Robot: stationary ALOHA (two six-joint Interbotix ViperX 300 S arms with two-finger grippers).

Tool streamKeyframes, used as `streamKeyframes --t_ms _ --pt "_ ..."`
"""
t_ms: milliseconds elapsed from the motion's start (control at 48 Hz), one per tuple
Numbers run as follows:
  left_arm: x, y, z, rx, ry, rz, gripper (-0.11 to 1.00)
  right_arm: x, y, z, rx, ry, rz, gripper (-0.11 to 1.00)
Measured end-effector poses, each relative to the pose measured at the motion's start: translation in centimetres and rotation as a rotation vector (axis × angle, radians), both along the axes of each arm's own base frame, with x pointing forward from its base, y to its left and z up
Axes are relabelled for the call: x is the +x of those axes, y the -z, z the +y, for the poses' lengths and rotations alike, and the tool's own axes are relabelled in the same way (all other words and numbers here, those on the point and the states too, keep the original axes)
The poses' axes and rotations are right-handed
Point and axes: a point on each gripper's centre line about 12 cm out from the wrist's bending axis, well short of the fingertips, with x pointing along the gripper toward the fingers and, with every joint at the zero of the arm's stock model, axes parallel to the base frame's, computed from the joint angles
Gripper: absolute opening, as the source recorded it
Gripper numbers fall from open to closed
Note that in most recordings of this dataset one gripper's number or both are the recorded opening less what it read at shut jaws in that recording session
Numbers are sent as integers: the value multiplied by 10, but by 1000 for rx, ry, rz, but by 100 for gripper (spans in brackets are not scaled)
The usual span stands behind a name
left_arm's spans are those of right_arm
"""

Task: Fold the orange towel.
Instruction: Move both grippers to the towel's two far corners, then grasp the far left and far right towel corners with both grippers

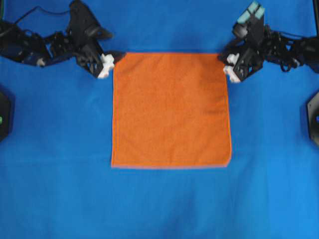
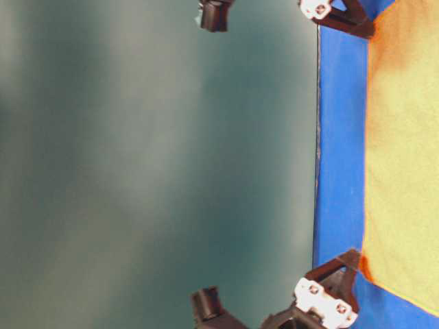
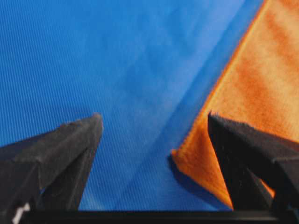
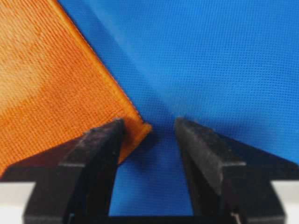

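The orange towel (image 1: 172,109) lies flat and square on the blue cloth. My left gripper (image 1: 117,56) is at its far left corner, with the jaws wide open. In the left wrist view the towel (image 3: 261,84) has its corner between the fingers of the left gripper (image 3: 154,116), nearer the right finger. My right gripper (image 1: 224,56) is at the far right corner, open. In the right wrist view the towel (image 4: 46,84) has its corner just inside the left finger of the right gripper (image 4: 149,122). Neither gripper holds anything.
The large blue cloth (image 1: 159,209) covers the whole table under the towel. Black fixtures stand at the left edge (image 1: 4,117) and the right edge (image 1: 313,117). The table-level view shows the towel (image 2: 405,151) at the far right.
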Motion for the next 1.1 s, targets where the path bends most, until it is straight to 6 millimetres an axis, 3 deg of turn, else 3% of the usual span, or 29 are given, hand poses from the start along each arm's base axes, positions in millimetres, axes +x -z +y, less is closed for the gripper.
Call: streamKeyframes --t_ms 125,187,333,437,500,896,1104 --pt "2 6 1 -6 4 21 85 4 4 -3 1 0 3 49" --pt "1 10 1 -6 14 48 77 6 3 -4 -3 -1 -2 38" --pt "2 12 -1 -9 30 78 37 7 4 -4 2 0 1 2" --pt "6 12 -8 5 65 88 11 7 4 -3 10 1 5 1" --pt "7 12 -9 10 74 91 0 7 3 -1 13 1 3 1" --pt "12 8 -7 24 91 107 0 -3 1 7 37 30 -3 1" --pt "17 -7 -4 45 104 108 0 -4 -11 8 21 29 -29 1"
